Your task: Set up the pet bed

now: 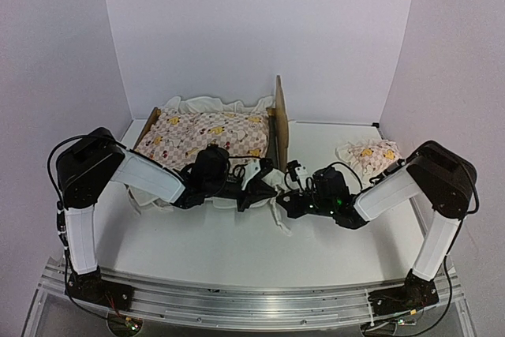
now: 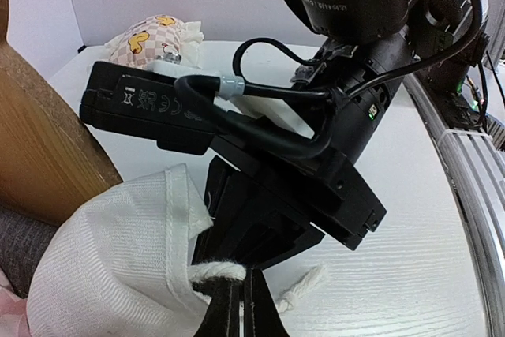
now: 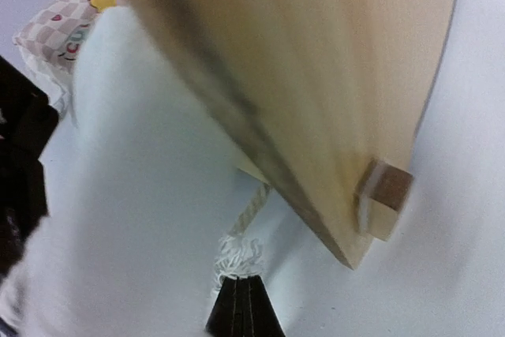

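Bright even light, soft shadows — right wrist view blurred

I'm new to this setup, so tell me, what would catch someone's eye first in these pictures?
The left gripper and right gripper meet in the middle, nearly tip to tip at the white edge of the quilt. Behind them sits the pet bed, with the pink duck-print quilt spread over it. A matching pillow lies apart at the right.
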Controlling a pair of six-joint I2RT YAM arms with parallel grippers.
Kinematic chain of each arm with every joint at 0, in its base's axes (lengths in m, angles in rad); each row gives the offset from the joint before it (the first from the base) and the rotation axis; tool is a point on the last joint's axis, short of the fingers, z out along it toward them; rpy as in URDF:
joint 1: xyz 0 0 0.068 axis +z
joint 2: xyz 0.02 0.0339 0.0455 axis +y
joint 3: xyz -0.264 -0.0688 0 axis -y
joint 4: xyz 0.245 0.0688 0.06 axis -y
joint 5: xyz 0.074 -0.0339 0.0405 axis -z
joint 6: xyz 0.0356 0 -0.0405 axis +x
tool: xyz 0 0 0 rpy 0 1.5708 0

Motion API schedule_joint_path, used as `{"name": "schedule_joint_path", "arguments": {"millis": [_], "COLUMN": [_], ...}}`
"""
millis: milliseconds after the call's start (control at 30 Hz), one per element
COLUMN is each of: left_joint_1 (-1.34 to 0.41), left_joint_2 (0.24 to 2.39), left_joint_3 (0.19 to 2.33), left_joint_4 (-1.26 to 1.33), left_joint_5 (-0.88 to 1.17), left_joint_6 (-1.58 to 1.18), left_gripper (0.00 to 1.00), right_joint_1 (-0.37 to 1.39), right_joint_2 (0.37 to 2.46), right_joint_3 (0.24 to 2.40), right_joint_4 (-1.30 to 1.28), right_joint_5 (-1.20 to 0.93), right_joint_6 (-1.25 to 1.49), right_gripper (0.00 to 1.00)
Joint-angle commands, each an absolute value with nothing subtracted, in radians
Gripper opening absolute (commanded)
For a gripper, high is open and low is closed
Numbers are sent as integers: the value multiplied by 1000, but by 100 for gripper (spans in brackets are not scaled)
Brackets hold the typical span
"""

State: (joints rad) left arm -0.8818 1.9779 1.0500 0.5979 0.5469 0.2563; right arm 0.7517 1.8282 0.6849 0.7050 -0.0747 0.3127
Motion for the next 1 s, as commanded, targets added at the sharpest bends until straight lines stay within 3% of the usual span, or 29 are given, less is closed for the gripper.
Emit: {"name": "schedule_joint_path", "arguments": {"millis": [0, 300, 667, 800, 967], "left_joint_1": [-880, -876, -848, -839, -826], "left_joint_2": [1953, 1940, 1894, 1849, 1793], "left_joint_3": [1040, 1038, 1037, 1017, 966], "left_joint_4": [534, 492, 346, 242, 216], "left_joint_5": [606, 592, 585, 649, 656], "left_joint_6": [210, 224, 401, 443, 465], "left_gripper": [1, 1, 20, 34, 39], "right_joint_1": [769, 769, 756, 752, 749], "right_joint_2": [1843, 1853, 1995, 2001, 2008], "right_joint_3": [715, 704, 741, 741, 744], "right_joint_4": [880, 961, 1062, 1066, 1066], "right_joint_5": [-246, -284, -395, -389, -389], "right_joint_6": [297, 331, 424, 424, 429], "right_gripper": [0, 0, 0, 0, 0]}}
